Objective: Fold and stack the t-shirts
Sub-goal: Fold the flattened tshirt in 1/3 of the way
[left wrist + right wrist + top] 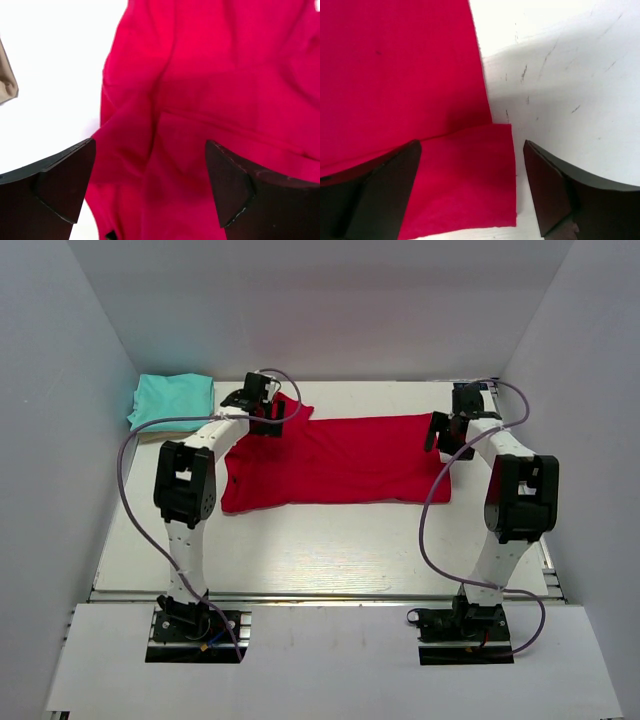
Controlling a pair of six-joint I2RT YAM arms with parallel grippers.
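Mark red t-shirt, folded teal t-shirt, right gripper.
red t-shirt (345, 462): top view, middle of the cloth.
folded teal t-shirt (172, 400): top view, centre of top face.
right gripper (471, 146): right wrist view, midway between fingertips.

White arms (185, 545), black joints (183, 483), seemingly lilac cables (421, 530).

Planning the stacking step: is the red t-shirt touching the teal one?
Apart. The top view shows a strip of bare table between the folded teal t-shirt and the red t-shirt.
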